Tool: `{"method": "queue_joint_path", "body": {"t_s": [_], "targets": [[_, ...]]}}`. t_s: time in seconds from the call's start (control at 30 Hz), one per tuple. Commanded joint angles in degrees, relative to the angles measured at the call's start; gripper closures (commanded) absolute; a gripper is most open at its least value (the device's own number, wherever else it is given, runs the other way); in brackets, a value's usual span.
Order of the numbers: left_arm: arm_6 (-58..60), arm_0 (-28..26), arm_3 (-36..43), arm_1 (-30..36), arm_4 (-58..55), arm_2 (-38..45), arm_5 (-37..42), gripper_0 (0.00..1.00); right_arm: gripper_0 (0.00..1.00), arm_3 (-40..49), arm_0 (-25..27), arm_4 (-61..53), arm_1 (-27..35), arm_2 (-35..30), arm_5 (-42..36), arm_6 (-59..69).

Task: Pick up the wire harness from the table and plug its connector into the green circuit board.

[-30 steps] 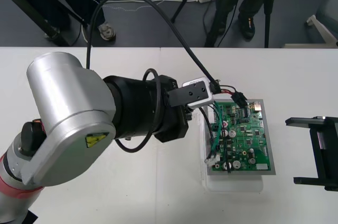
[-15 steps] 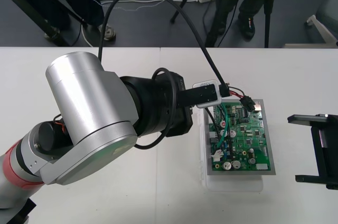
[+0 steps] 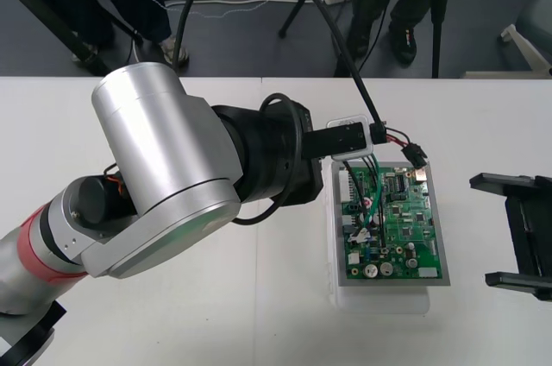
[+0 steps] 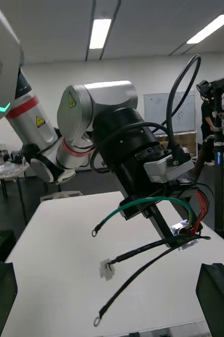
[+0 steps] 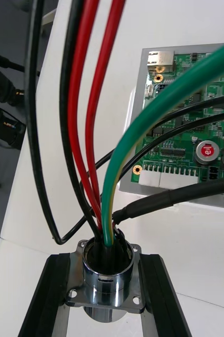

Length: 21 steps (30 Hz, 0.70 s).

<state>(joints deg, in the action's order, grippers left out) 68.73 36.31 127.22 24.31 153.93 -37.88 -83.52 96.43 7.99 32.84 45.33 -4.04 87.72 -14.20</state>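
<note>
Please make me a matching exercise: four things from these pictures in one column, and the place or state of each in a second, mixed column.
1. left claw
2. right claw
3. circuit board
4. green wire

A. open, at the table's right side
B. comes out of the metal socket
C. lies on a white base
D. shut on the metal socket

Pairs: 1-D, 2-A, 3-C, 4-B.

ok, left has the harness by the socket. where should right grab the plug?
Probably the plug's flat sides, behind its tip, coming in from the right. It hangs free over the board's far corner, pointing rightward toward the open right gripper. Its wires trail back to the left gripper, shut on the socket.
</note>
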Motion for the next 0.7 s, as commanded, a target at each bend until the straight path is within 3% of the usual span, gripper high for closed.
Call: {"method": "queue_joint_path", "body": {"t_s": [0.03, 0.2, 0.43, 0.7], "targets": [[1.14, 2.36, -2.86, -1.55, 0.5, -0.44, 8.11, 0.89, 0.0, 2.0, 1.33, -2.6, -0.59, 0.43, -1.15, 5.41], [-1.5, 2.36, -4.97, -1.55, 0.5, -0.17, 10.22, 0.9, 0.0, 4.46, 3.35, -4.1, -0.06, 0.43, -5.98, 5.93], [-1.59, 2.36, -4.97, -1.9, 0.41, -0.26, 10.3, 0.9, 0.0, 12.11, 8.8, -5.77, 0.81, -0.18, -19.7, 6.46], [-2.11, 2.27, -4.88, -1.9, 0.5, -0.44, 10.3, 0.89, 0.0, 16.24, 10.82, -5.42, 0.02, -0.1, -31.65, 6.55]]}}
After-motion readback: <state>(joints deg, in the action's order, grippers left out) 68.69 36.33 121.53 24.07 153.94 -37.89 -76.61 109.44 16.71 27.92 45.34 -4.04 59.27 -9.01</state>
